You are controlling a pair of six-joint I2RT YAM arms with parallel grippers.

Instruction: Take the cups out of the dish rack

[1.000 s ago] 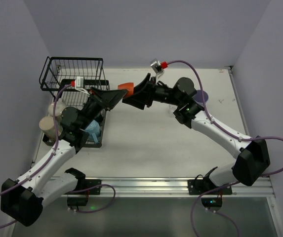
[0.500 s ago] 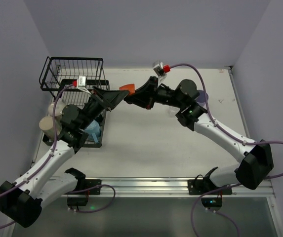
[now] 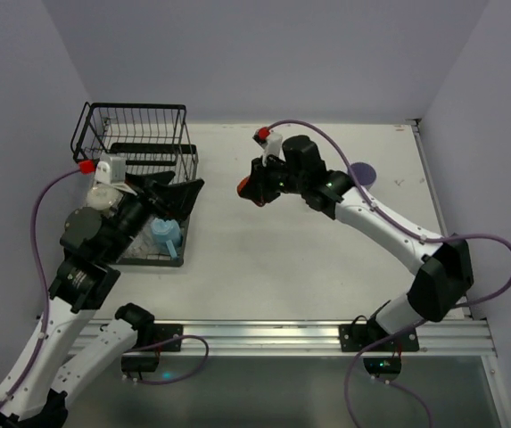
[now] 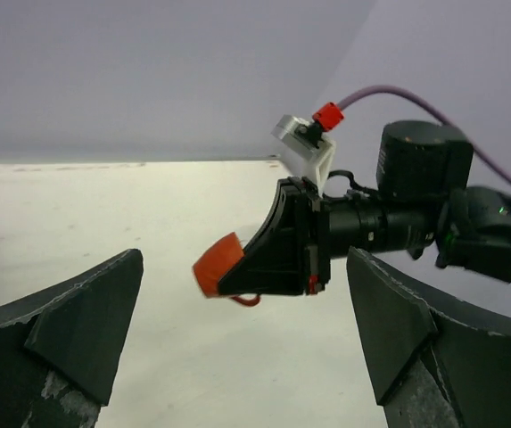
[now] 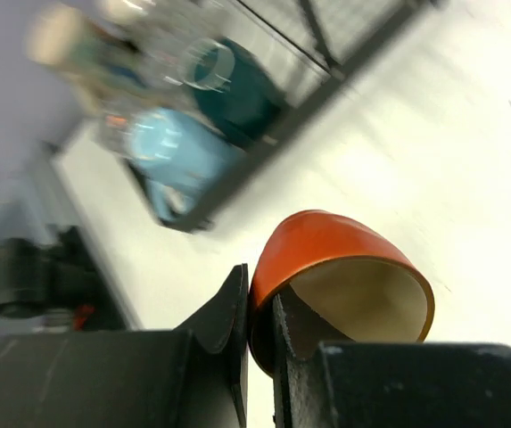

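My right gripper (image 3: 253, 185) is shut on the small orange cup (image 3: 244, 187), held above the table just right of the dish rack (image 3: 139, 134). In the right wrist view one finger is inside the orange cup (image 5: 335, 259) and one outside, pinching its wall in the gripper (image 5: 262, 321). My left gripper (image 3: 182, 191) stands open and empty over the rack's right edge. Seen from the left wrist, its gripper (image 4: 246, 357) faces the orange cup (image 4: 218, 266). A light blue mug (image 3: 164, 234) and a cream cup (image 3: 103, 198) sit in the rack. A teal mug (image 5: 242, 94) lies beside the light blue mug (image 5: 179, 156).
A lavender tumbler (image 3: 362, 174) stands on the table at the right, behind the right arm. A clear glass (image 5: 210, 62) shows blurred in the rack. The left wall runs close beside the rack.
The left gripper let go of the orange cup, opened wide and drew back toward the rack. The right gripper shut on the cup and carried it slightly nearer and rightward.
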